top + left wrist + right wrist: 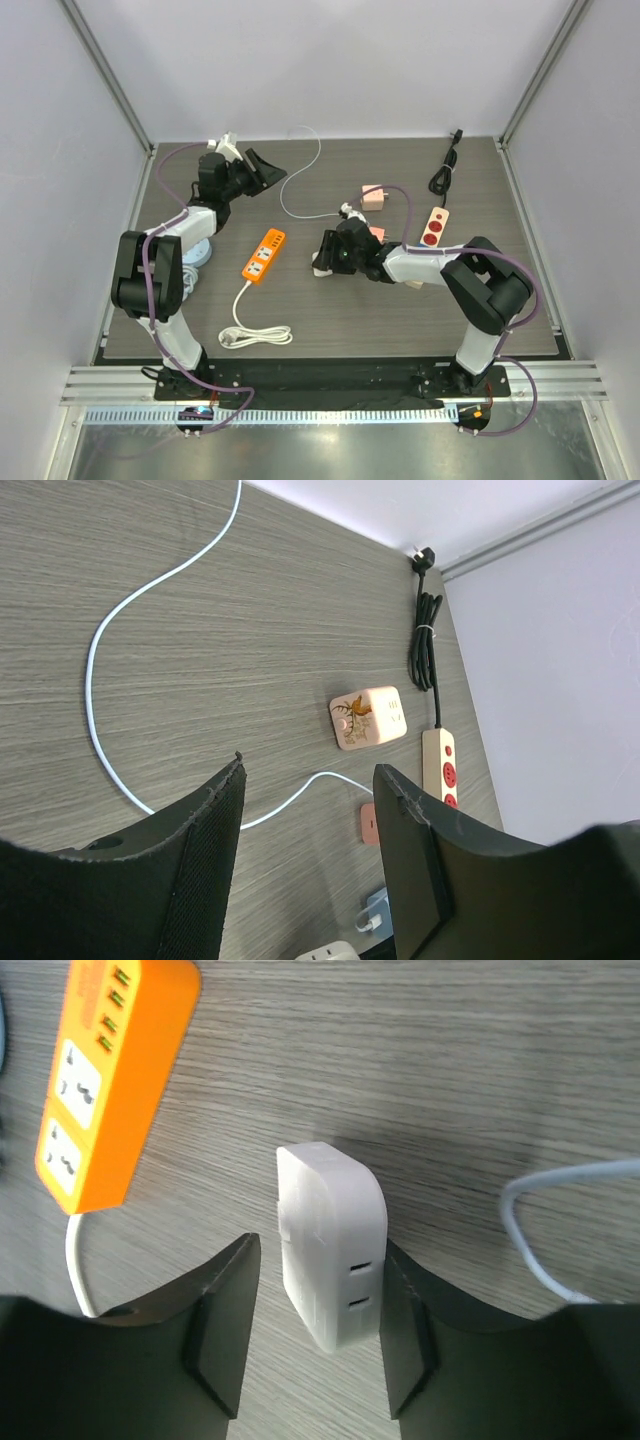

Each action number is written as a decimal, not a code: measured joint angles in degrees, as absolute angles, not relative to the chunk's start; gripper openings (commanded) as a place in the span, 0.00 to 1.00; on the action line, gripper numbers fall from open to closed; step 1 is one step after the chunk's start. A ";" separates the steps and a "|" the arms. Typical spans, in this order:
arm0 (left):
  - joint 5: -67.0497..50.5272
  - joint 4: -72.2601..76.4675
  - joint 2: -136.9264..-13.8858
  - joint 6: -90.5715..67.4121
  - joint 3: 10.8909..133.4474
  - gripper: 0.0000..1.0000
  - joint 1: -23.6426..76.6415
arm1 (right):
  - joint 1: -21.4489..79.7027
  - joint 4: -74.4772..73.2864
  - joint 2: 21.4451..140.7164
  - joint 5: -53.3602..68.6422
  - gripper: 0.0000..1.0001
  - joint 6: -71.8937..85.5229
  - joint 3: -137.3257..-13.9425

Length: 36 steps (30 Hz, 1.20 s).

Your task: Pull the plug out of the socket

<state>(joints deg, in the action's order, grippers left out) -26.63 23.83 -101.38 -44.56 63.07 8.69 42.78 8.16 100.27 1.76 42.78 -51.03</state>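
Note:
The beige power strip (435,226) with red outlets lies at the right of the table, its near end under my right arm. It also shows in the left wrist view (441,768). Its black cord (443,172) is coiled behind it. The dark blue plug is only partly in view. My right gripper (330,254) is low at mid-table, left of the strip. It is open (320,1250), its jaws on either side of a white charger (330,1245) lying on the table. My left gripper (262,168) is open and empty (308,768), raised over the back left.
An orange strip (264,256) with a white cord lies left of centre. A pink cube (375,197) sits behind my right gripper, a second one (376,233) beside it. A thin white cable (300,180) loops at the back. A round light-blue socket (197,253) is by the left arm.

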 measured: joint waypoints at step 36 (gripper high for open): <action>-25.39 19.03 -105.27 -35.27 74.39 0.80 32.36 | 21.89 -36.69 52.84 -23.20 0.58 36.29 -51.79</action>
